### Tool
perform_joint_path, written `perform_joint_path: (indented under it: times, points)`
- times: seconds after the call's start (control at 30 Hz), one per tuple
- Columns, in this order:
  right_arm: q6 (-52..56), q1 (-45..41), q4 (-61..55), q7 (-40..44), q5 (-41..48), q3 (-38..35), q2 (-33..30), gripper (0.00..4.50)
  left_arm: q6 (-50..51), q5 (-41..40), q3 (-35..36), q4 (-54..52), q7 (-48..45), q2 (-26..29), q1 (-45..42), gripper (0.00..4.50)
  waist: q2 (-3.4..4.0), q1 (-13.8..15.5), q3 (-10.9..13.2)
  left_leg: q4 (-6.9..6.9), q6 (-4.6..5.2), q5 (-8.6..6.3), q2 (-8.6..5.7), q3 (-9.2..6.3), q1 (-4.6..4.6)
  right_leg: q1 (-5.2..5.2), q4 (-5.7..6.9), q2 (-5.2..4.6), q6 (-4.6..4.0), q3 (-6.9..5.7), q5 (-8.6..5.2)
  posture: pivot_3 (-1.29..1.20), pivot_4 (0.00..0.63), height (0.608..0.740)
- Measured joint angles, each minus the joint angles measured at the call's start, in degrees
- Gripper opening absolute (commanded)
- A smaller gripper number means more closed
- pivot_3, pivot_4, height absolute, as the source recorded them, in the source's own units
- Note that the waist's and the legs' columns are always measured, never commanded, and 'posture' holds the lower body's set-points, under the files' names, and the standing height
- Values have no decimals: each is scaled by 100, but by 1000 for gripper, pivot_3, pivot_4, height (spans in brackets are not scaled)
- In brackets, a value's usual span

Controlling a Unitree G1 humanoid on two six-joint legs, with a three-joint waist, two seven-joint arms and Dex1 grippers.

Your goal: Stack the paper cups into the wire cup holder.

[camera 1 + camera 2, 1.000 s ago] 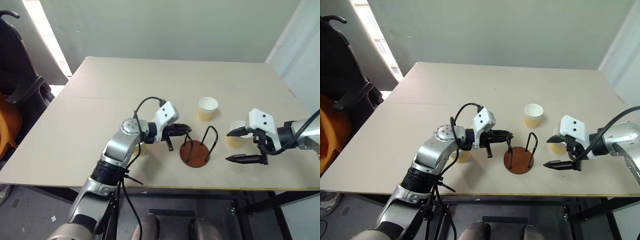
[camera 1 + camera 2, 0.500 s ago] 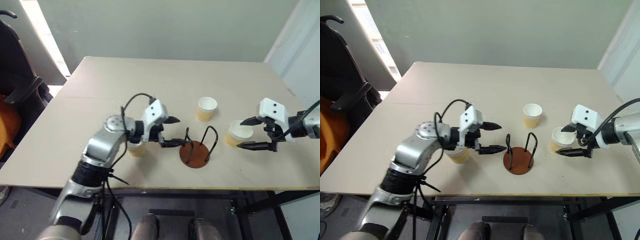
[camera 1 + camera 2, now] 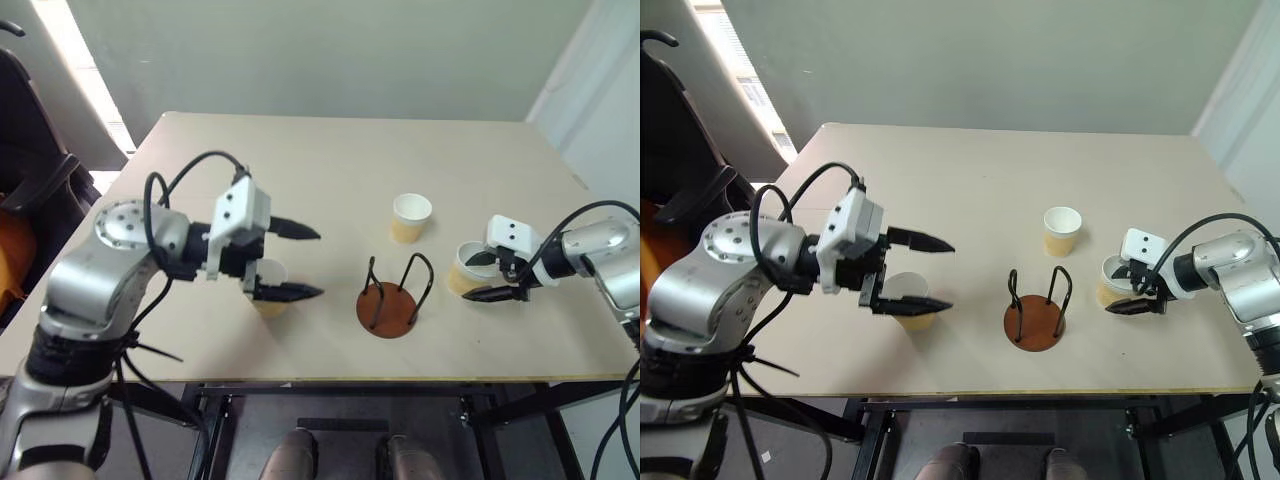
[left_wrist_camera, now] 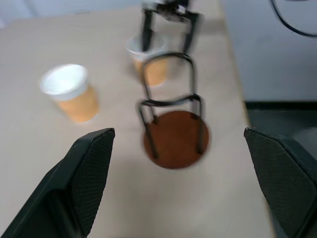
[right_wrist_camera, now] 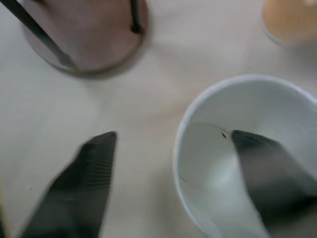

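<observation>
Left pincer (image 3: 300, 261) has pulled back from the holder (image 3: 390, 298), spread wide, empty. Right pincer (image 3: 490, 277) has moved onto a cup (image 3: 465, 266), one finger inside its rim, one outside, not yet pinching. Holder has no cup in it, so that would be its first.

**No readable text**

No writing, label, brand, number or sign can be read in any view. The cups' (image 3: 411, 217) walls are plain, the holder's (image 3: 389, 307) disc base is unmarked, and the counter (image 3: 350, 170) bears no print.
</observation>
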Motion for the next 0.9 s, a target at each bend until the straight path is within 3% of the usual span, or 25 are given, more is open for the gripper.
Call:
perform_joint_path:
  times: [0.23,0.27,0.43,0.63,0.9]
  points:
    - [-20,-67,-176,174,-89,-6,-22,178,196,-223,3,-348,560,-117,342,4500,0,0,2,-2,-10,-2,9,-6,-4,-8,11,3,-16,-10,-9,0,150,740]
    - [-26,-82,-297,242,-102,-7,-123,50,200,-237,3,-354,604,-118,344,4500,2,1,3,-2,-11,-2,9,-6,-4,-8,12,2,-18,-9,-10,0,150,740]
    - [63,-839,-829,657,120,-158,-379,50,201,-283,30,-324,703,-59,342,4500,8,-39,6,-7,-19,-1,8,-4,-3,-16,17,5,-23,-4,-13,0,150,740]
    - [307,-2393,-1484,1286,1028,-524,58,50,155,-293,74,-202,617,137,349,4500,-1,-83,1,-19,-35,-5,24,-15,2,-26,34,24,-62,-13,-38,0,150,740]
    - [-52,-2456,-2006,1622,1529,491,122,50,108,-252,68,-200,585,176,376,4500,0,-57,2,-19,-37,-7,18,-19,-5,-29,36,19,-79,-14,-50,0,150,740]
